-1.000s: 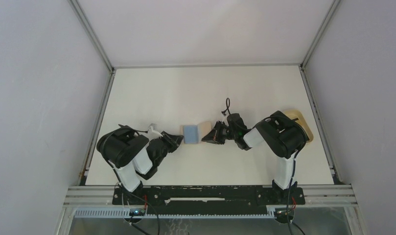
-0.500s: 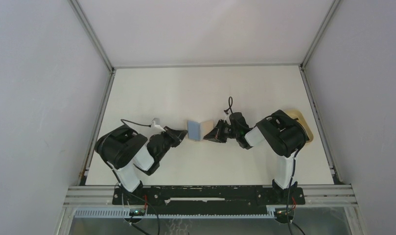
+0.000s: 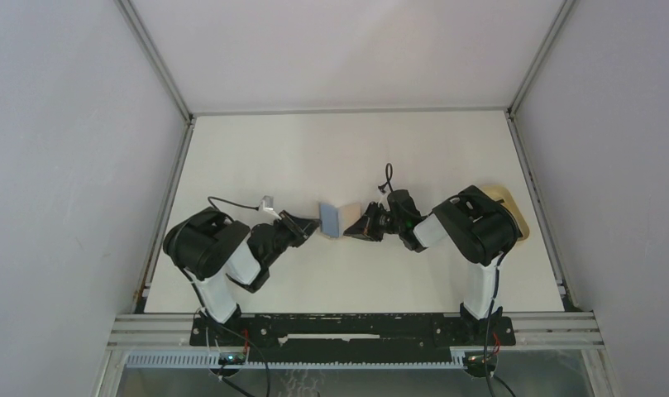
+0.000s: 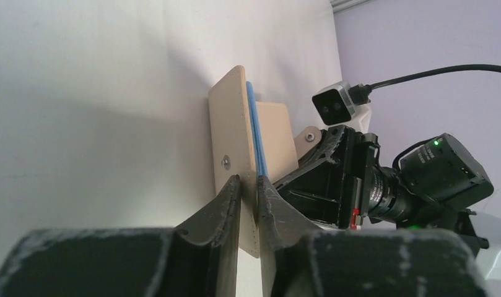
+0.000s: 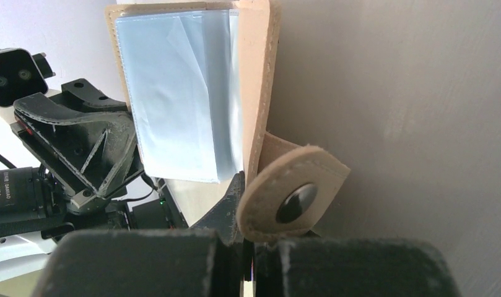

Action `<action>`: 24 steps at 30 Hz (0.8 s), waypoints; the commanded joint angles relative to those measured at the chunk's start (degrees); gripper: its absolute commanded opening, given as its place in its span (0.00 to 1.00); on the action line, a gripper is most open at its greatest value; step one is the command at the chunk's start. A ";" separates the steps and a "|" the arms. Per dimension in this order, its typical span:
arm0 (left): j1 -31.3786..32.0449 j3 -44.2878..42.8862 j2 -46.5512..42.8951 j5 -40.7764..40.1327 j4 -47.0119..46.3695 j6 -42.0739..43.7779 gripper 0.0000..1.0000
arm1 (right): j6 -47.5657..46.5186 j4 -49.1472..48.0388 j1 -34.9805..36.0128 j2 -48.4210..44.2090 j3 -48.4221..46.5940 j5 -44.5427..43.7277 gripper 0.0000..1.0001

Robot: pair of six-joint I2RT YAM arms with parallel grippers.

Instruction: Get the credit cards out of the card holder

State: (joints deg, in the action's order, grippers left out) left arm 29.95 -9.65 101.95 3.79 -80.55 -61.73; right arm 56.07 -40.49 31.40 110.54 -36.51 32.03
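Holder [image 3: 345, 220] sits mid-table [image 3: 314, 157] between the two grippers. It is lifted on edge and opened like a book, with its tan panels spread in a V. The blue card [image 3: 328, 217] is inside it, behind a clear sleeve on the panel toward the left arm. In the left wrist view only a thin blue edge shows between the two tan panels.

The left gripper [image 3: 308, 225] meets the holder from the left. Its jaws are narrow, with one finger [image 4: 226, 201] on each side of the near panel's edge, just below a small metal stud [image 4: 225, 162]. The fingers look close against the leather, but I cannot tell whether they pinch it.

The right gripper [image 3: 357, 229] comes in from the right with its jaws fully closed on the holder's lower edge. The rounded snap tab [image 5: 294, 201], with its dark stud, hangs free just beside the fingers.

A tan tray [image 3: 506, 196] lies at the table's right side, mostly hidden behind the right arm and well apart from the holder.
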 commanded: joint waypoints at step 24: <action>-1.83 3.68 -6.91 5.74 2.03 4.21 0.00 | -16.27 29.81 6.41 -21.59 -5.10 -22.68 0.68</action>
State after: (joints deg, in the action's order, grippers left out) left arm 27.94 -7.35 99.81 8.19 -78.35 -60.40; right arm 47.00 -25.36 34.46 98.19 -37.30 25.74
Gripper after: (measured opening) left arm 0.011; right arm 0.660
